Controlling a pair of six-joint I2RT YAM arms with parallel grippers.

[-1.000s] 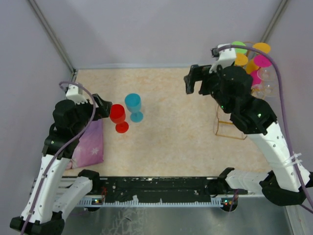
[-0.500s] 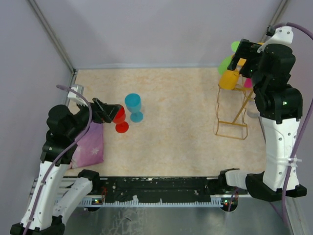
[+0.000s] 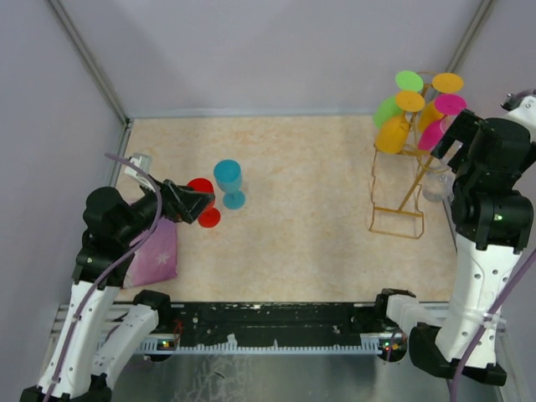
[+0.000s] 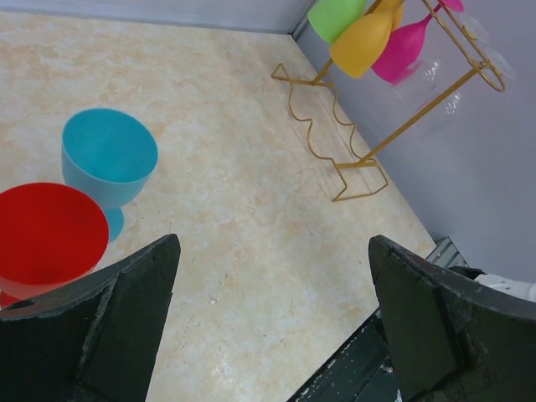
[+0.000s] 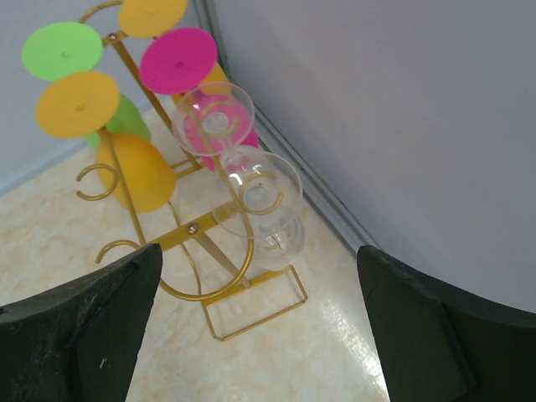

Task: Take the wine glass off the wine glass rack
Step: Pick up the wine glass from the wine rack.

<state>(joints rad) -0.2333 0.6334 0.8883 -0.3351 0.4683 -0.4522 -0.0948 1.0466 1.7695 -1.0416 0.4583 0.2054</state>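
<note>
Place: a robot test cell in a lab.
Walls: plain lilac-grey panels (image 3: 276, 50) on three sides, joined by bare metal corner posts (image 3: 88, 60).
Surface: a beige mottled surface (image 3: 310, 243) boxed in by the panels.
Mounting: two white-and-black arms – left arm (image 3: 88, 293), right arm (image 3: 481, 251) – on a black rail (image 3: 276, 316), a purple cable (image 3: 113, 266) trailing.
Props: a wine glass rack (image 3: 413, 153) with bright glasses – set in one corner.

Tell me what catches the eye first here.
The gold wire rack in the far right corner, hung with upside-down green, orange and pink glasses plus clear ones. The right hand hovers open beside it; a red glass and a blue glass stand by the open left hand.
</note>
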